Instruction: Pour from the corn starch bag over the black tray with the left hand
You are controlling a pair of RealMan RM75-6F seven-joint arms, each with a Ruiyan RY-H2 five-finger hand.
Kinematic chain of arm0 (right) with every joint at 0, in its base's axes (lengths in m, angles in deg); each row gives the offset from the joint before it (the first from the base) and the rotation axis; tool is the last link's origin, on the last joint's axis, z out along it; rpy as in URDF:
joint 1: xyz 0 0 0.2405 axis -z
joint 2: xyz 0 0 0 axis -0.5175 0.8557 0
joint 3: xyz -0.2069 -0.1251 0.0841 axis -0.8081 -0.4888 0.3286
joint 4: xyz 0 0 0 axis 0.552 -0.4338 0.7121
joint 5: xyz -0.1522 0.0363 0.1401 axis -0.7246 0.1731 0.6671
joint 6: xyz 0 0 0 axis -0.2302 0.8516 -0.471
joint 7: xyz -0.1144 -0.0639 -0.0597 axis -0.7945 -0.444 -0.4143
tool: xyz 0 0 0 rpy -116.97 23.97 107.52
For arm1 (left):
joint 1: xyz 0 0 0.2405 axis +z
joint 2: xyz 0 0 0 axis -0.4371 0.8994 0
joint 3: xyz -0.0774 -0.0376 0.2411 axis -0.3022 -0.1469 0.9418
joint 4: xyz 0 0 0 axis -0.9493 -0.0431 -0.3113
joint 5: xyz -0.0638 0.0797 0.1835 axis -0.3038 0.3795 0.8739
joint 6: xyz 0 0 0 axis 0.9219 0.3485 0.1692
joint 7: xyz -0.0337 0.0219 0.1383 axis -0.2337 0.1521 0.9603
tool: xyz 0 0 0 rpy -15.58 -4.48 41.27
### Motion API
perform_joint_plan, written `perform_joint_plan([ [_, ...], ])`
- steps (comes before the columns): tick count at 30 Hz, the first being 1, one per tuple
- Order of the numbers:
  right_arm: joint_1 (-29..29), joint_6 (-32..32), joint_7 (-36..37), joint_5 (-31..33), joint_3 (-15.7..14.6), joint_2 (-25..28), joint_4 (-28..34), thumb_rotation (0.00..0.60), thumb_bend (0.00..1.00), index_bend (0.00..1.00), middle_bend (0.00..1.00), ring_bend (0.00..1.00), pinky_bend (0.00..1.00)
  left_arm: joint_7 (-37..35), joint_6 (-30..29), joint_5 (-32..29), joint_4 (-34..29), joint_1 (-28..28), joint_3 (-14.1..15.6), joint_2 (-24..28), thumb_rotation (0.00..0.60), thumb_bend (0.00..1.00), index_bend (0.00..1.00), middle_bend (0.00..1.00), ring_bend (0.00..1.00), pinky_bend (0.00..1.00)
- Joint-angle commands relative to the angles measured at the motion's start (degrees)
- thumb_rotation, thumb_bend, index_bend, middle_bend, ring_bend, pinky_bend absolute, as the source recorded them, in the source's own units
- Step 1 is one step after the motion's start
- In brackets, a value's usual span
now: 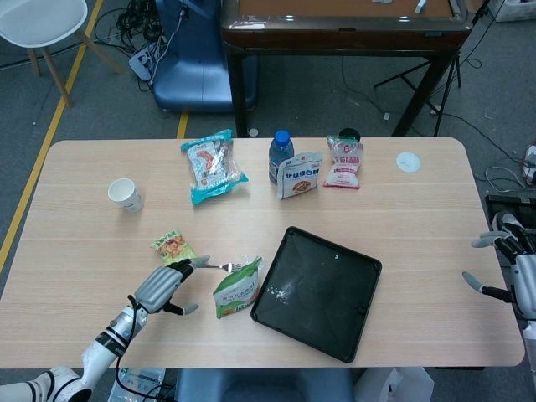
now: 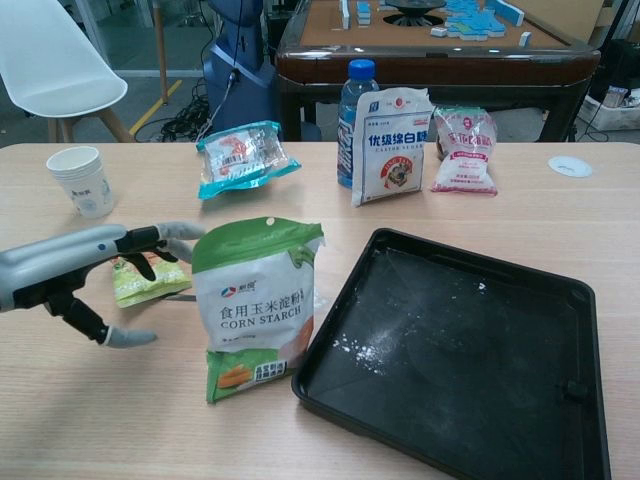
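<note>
The corn starch bag (image 1: 237, 287) (image 2: 258, 300), green and white, stands upright on the table against the left edge of the black tray (image 1: 322, 295) (image 2: 470, 350). A little white powder lies on the tray's floor near the bag. My left hand (image 1: 162, 287) (image 2: 88, 275) is to the left of the bag, fingers spread and holding nothing; one fingertip reaches close to the bag's top left edge. My right hand (image 1: 507, 266) hangs at the far right beyond the table edge, fingers apart and empty, seen only in the head view.
A small green snack packet (image 1: 173, 248) (image 2: 140, 280) lies under the left hand's fingers. A paper cup (image 1: 125, 194) (image 2: 82, 180) stands at the left. A teal snack bag (image 1: 212, 166), water bottle (image 1: 280, 153), sugar bag (image 1: 299, 173) and pink bag (image 1: 343, 162) line the back.
</note>
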Motion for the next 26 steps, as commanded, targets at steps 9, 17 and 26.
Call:
perform_joint_plan([
  [9,-0.67,-1.47,-0.55,-0.48,-0.53,0.46,0.31,0.6,0.1,0.41,0.34,0.15,0.18,4.65,-7.75,-5.63,-4.39,7.76,-0.7,9.23,0.6,0.2,0.04,0.16,0.14,0.22],
  [17,-2.12,-3.79,-0.32,-2.39,-1.67,0.17,0.21,0.6,0.1,0.41,0.34,0.16,0.18,12.46,-17.15,-10.86,-7.94,14.99,-2.8,12.83,0.6,0.2,0.07,0.16,0.14,0.22],
  [26,-3.19,-4.93,-0.66,-4.85,-3.1,-0.64,0.53,0.6,0.1,0.41,0.35,0.15,0.18,15.11,-23.26,-10.16,-10.74,20.08,-3.12,14.32,0.6,0.2,0.07,0.16,0.14,0.22],
])
